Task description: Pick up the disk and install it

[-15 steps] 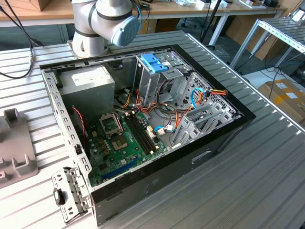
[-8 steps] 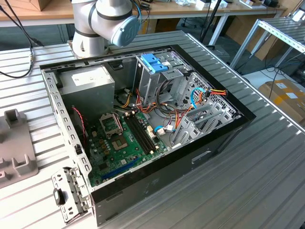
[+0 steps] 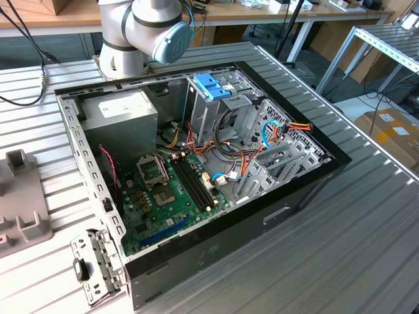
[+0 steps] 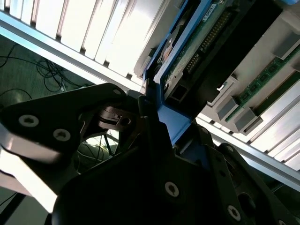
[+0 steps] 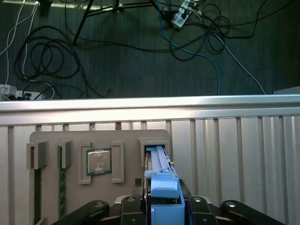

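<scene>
The disk [image 5: 164,190] stands on edge, a grey-silver body in a bright blue carrier frame, with its far end in a slot of a grey parts holder [image 5: 47,140]. My gripper [image 5: 161,202] is at its near end, a black finger on each side pressed against the blue frame. In the second wrist view the disk [image 4: 187,61] shows its green circuit board and connector side, and the gripper [image 4: 157,119] is clamped on the blue frame's edge. The open computer case [image 3: 314,190] lies on the ribbed table in the exterior view, with a metal drive cage [image 3: 209,111] at its back.
A blue plastic bracket [image 3: 213,85] sits atop the drive cage. The case holds a motherboard [image 3: 170,196], a power supply [image 3: 121,111] and loose cables [image 3: 275,134]. The holder also carries a processor chip [image 5: 98,161] and memory sticks [image 5: 61,187]. The table's edge [image 5: 150,104] runs just beyond the holder.
</scene>
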Robot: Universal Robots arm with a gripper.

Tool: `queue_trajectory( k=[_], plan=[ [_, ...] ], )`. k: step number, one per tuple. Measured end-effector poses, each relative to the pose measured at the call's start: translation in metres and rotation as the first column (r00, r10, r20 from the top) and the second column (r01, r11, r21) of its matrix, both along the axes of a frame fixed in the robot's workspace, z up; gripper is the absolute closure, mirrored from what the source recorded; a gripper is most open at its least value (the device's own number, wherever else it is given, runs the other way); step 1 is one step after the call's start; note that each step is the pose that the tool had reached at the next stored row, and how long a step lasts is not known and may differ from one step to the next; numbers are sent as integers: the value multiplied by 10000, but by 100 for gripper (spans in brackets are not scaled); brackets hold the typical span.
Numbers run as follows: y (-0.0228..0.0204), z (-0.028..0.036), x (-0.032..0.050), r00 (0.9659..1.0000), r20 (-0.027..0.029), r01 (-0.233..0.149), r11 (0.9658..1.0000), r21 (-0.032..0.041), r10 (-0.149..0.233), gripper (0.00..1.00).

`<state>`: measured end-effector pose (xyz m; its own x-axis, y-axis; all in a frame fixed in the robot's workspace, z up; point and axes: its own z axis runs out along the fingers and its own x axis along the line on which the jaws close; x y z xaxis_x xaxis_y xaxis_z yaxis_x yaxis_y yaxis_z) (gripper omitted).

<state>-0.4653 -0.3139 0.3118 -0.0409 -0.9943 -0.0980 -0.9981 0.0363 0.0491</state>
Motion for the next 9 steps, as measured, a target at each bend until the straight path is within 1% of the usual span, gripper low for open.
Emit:
queue_trajectory(
  k=[9],
  plan=[
    [0,47,0,10000,1,0,10000,54,0,63]
  ],
)
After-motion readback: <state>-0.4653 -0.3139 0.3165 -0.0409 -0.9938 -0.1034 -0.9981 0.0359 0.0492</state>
